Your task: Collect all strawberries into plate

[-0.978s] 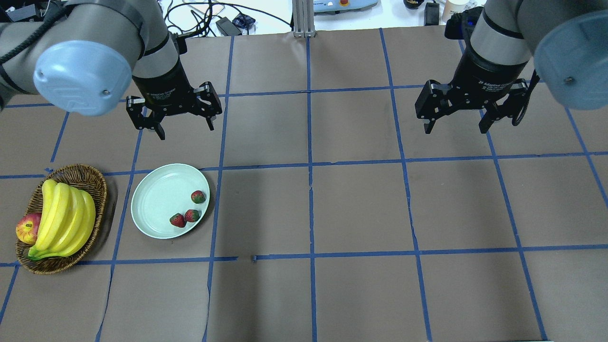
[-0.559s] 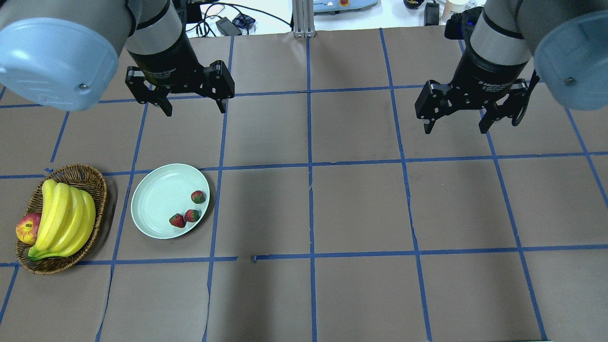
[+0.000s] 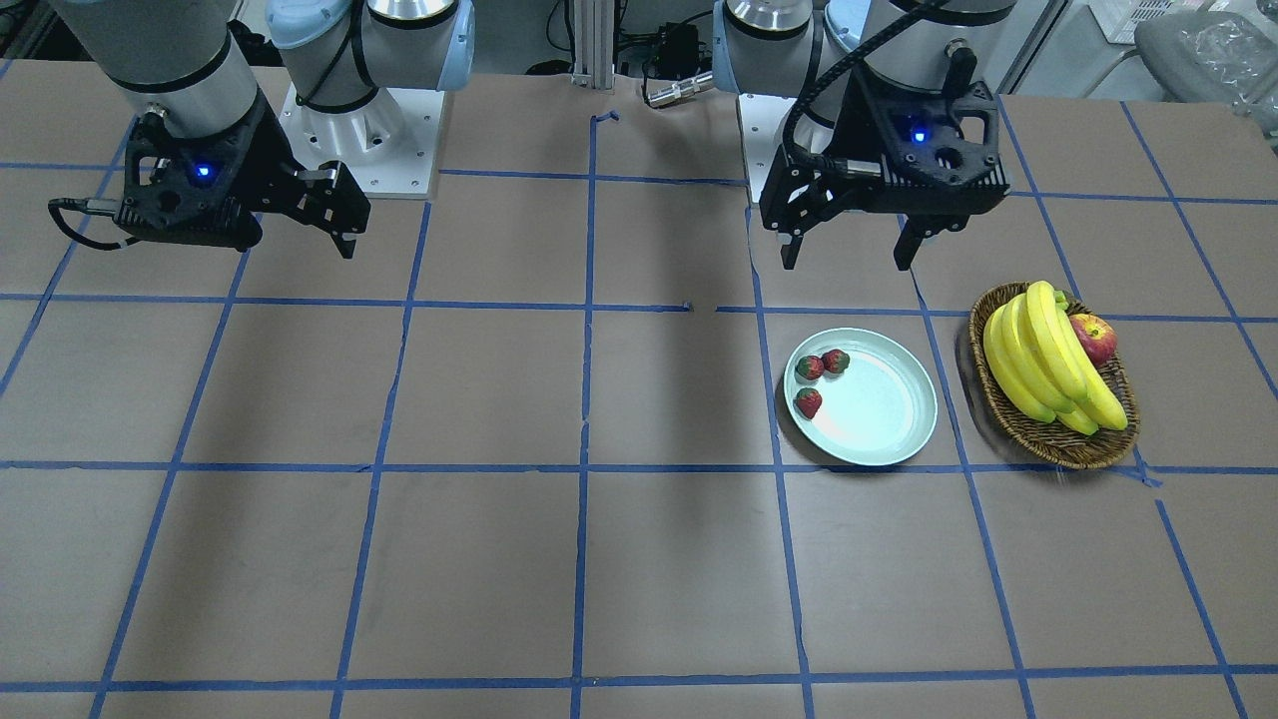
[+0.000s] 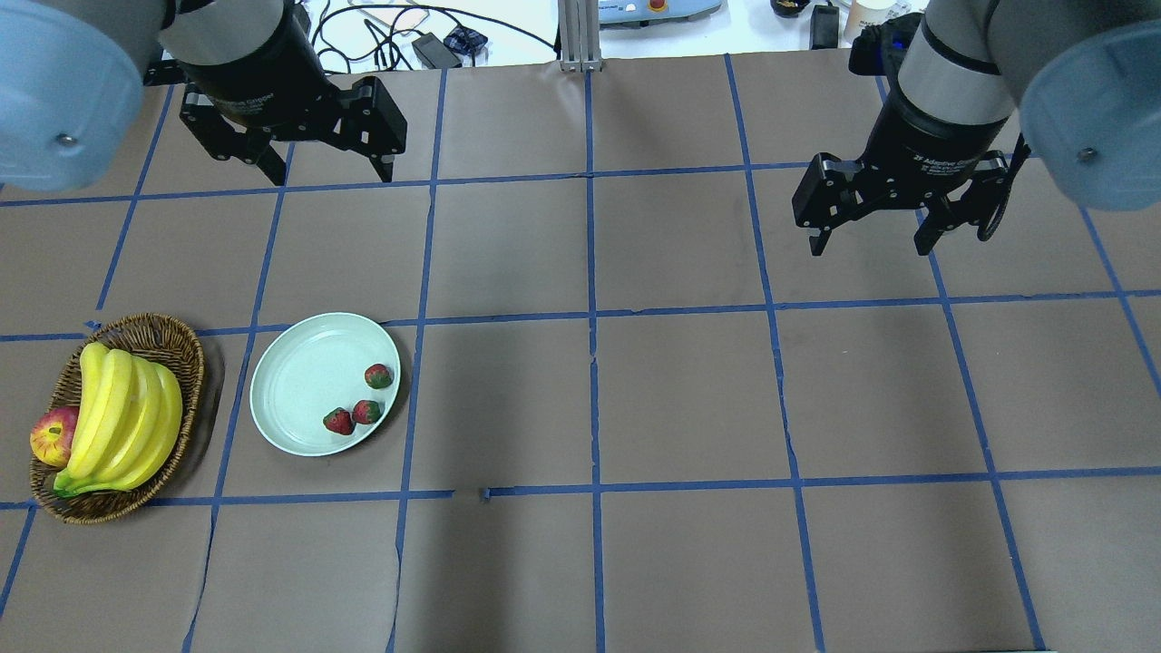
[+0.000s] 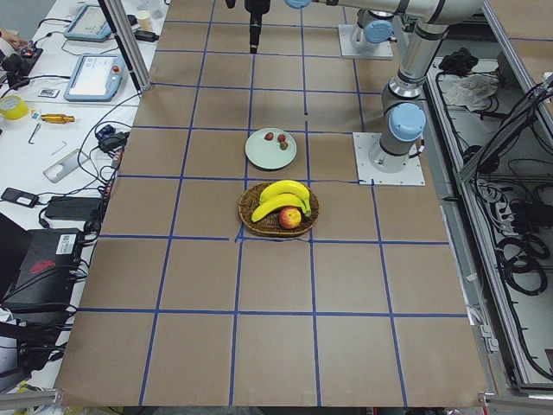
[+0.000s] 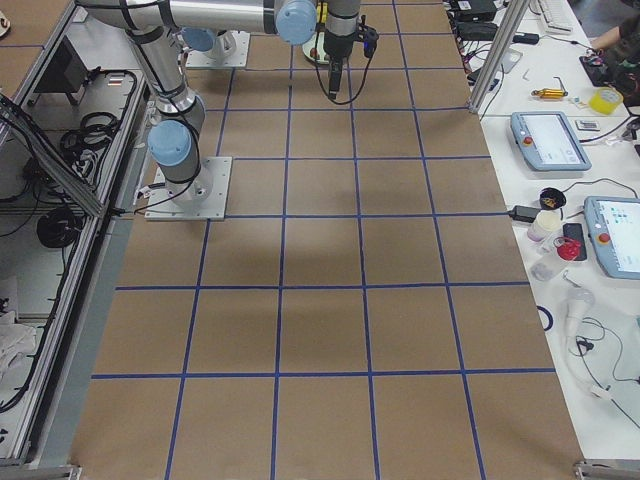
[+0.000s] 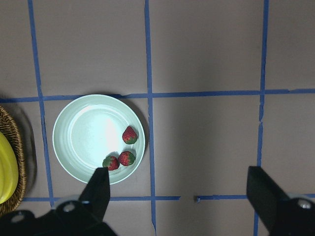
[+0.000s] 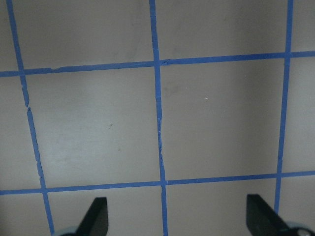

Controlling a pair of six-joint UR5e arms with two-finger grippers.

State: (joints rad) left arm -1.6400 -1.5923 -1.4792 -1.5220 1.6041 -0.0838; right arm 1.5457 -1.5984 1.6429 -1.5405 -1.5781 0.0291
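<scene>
Strawberries (image 4: 378, 375) lie on the plate (image 4: 299, 372); I see the left end effector (image 4: 332, 175) and right end effector (image 4: 871, 247) both spread wide, empty.

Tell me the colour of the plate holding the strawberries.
Pale mint green, glossy. The plate shows best in the left wrist view.

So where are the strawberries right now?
In the overhead view, all three strawberries lie in the mint-green plate, near its right rim, just right of the wicker basket.

3 small red strawberries (image 3: 809, 403) lie in the round mint-green plate (image 3: 884, 414); the left gripper (image 3: 847, 262) hangs clear, jaws apart.
</scene>
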